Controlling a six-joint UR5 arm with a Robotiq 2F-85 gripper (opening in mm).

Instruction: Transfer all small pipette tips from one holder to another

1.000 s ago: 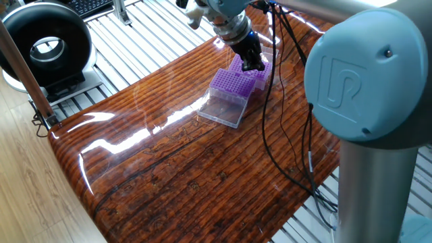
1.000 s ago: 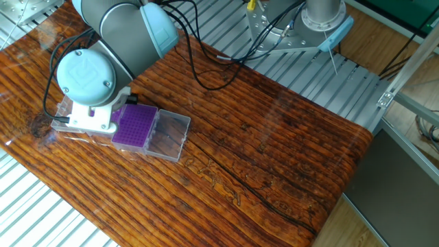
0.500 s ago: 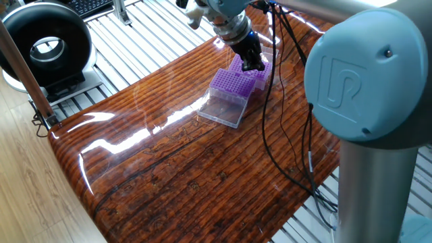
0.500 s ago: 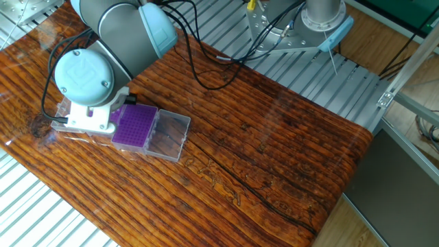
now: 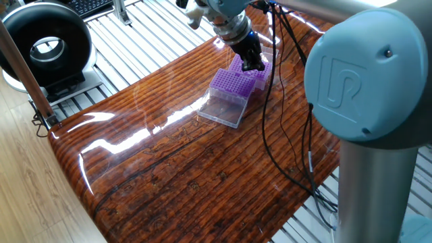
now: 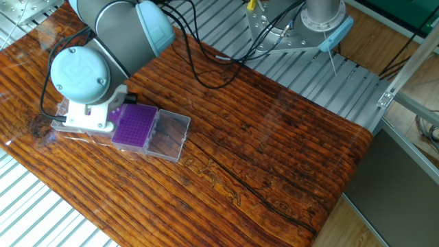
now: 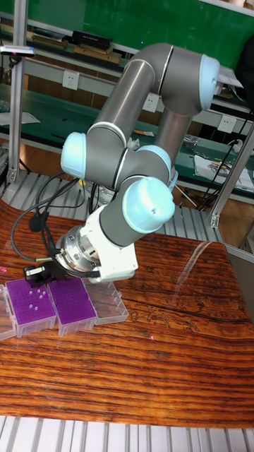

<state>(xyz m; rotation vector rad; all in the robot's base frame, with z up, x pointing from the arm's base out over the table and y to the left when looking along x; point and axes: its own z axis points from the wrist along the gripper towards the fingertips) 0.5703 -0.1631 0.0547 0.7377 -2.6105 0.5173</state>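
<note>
Both purple racks sit side by side at the table's end, near rack (image 7: 73, 305) and far rack (image 7: 30, 304). Gripper (image 5: 253, 65) hangs right over them; can't tell how its jaws stand.

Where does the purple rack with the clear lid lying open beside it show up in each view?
One fixed view: purple rack upper centre, gripper at its far edge.
The other fixed view: left, beside the arm's wrist.
Tall fixed view: lower left, the right of two racks.
Shared landmark: its clear lid.
</note>
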